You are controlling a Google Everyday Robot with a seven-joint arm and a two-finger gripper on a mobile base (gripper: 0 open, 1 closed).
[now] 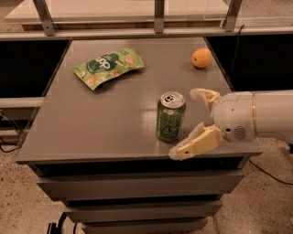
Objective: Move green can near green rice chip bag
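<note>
Can (170,116), green and upright, stands near the table's (91,132) front edge, well apart from the green rice chip bag (109,67) farther back. Our gripper (187,124) sits just beside it, fingers spread, holding nothing. We judge this the reach; next, straddle the can and close.

A grey flat-topped metal bench (110,123) with drawer fronts is standing on a speckled stone floor (23,201). Behind it, grey metal posts (159,16) are carrying a pale shelf (110,9). The end effector (183,124) is hovering, fingers spread, over the bench's front right corner.
</note>
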